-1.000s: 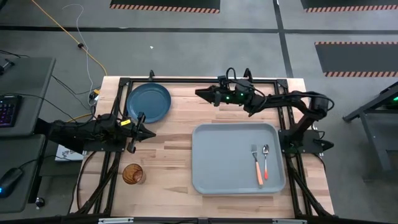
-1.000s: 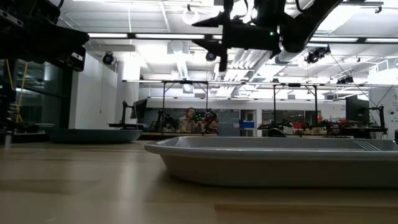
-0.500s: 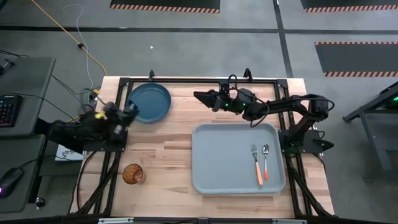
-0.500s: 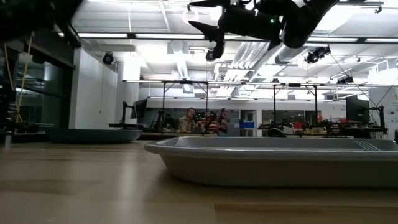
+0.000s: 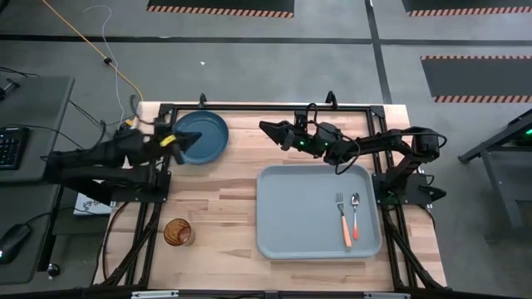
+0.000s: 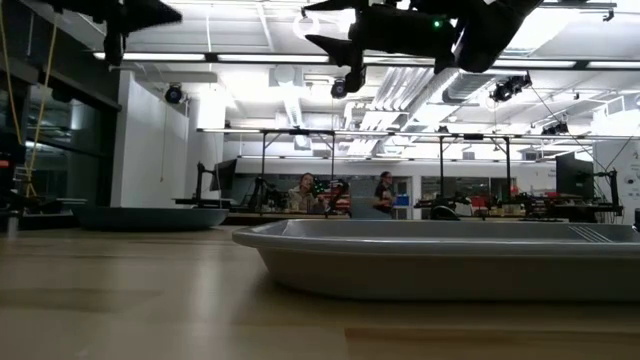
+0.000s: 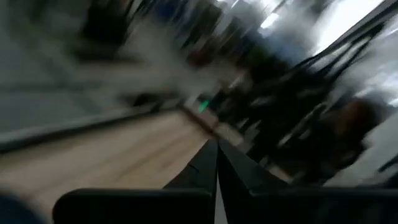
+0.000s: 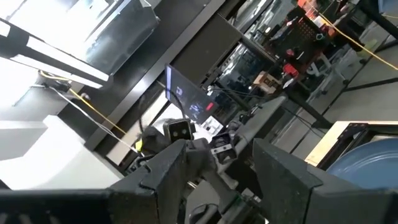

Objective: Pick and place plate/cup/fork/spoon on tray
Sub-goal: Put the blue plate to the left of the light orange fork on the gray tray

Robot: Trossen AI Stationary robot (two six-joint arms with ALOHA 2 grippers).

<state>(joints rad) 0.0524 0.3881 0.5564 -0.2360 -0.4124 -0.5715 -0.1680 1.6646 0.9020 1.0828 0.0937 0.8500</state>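
The dark teal plate lies on the table at the far left and shows as a low dark dish in the low view. The amber cup stands near the front left. The fork with the orange handle and the spoon lie side by side in the right part of the grey-blue tray. My left gripper is shut and empty, high above the plate's left rim. My right gripper is open and empty, high above the table's far middle, pointing toward the plate.
A black frame runs along the table's edges. The tray's wall fills the right of the low view. Bare wood lies between the plate, the cup and the tray. People stand in the room far behind the table.
My left gripper has swung from the table's left middle toward the far edge and up, turning to point toward the right, and now hangs over the plate's left rim. My right gripper has risen slightly. The plate, cup, tray, fork and spoon have stayed in place.
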